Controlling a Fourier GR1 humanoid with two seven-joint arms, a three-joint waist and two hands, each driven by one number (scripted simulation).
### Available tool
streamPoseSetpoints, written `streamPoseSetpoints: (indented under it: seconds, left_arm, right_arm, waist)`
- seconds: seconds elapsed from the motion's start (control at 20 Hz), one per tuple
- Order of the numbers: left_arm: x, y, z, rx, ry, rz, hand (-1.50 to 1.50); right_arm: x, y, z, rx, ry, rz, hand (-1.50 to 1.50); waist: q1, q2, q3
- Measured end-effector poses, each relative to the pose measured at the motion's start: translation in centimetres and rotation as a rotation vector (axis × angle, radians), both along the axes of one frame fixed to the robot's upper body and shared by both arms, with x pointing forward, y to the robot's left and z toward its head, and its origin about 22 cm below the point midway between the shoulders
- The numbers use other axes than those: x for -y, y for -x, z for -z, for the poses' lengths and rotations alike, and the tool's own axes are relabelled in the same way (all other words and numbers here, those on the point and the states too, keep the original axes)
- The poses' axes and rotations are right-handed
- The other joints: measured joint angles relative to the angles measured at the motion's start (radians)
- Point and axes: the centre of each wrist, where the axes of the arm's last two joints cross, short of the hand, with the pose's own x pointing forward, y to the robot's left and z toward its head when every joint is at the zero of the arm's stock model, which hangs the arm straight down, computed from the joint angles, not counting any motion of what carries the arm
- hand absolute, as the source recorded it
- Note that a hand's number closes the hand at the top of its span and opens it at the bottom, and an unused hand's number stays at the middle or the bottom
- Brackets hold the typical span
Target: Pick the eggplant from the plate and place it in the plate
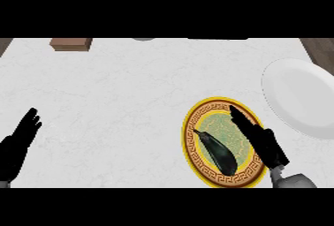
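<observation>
Dark eggplant (216,152) lies on the gold-rimmed plate (193,118), at nine o'clock of the right robot hand (257,134), fingers straight; best curl around its middle before lifting toward the white plate (300,98).

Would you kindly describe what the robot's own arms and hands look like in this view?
Both hands are plain black, with long slim fingers and no markings. The right hand joins a grey, rounded forearm at the wrist. Of the left forearm, only a grey sliver shows. No cables or sleeves are visible.
</observation>
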Motion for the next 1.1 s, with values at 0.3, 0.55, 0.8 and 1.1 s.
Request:
streamPoseSetpoints:
  seconds: [0.3, 0.55, 0.8, 1.1]
  left_arm:
    - [3.3, -2.3, -0.6, 0.111, 0.020, 0.100, 0.00]
    - [5.4, -2.7, 0.1, 0.145, 0.062, 0.157, 0.00]
    - [7.2, -3.1, 0.6, 0.163, 0.078, 0.172, 0.00]
    - [7.9, -3.4, 1.0, 0.169, 0.073, 0.173, 0.00]
  right_arm:
    - [-6.7, -3.0, -1.9, -0.160, -0.216, -0.002, 1.50]
    - [-9.8, -3.6, -3.5, -0.008, -0.043, 0.114, -1.50]
    - [-12.4, -0.8, -2.8, 0.073, -0.076, 0.193, -1.50]
    - [-11.3, 1.2, -5.8, 0.146, 0.034, 0.245, -1.50]
  waist:
    - [0.027, -0.011, 0.022]
    - [0.023, -0.021, 0.023]
    - [0.014, -0.020, 0.028]
    - [0.008, -0.021, 0.029]
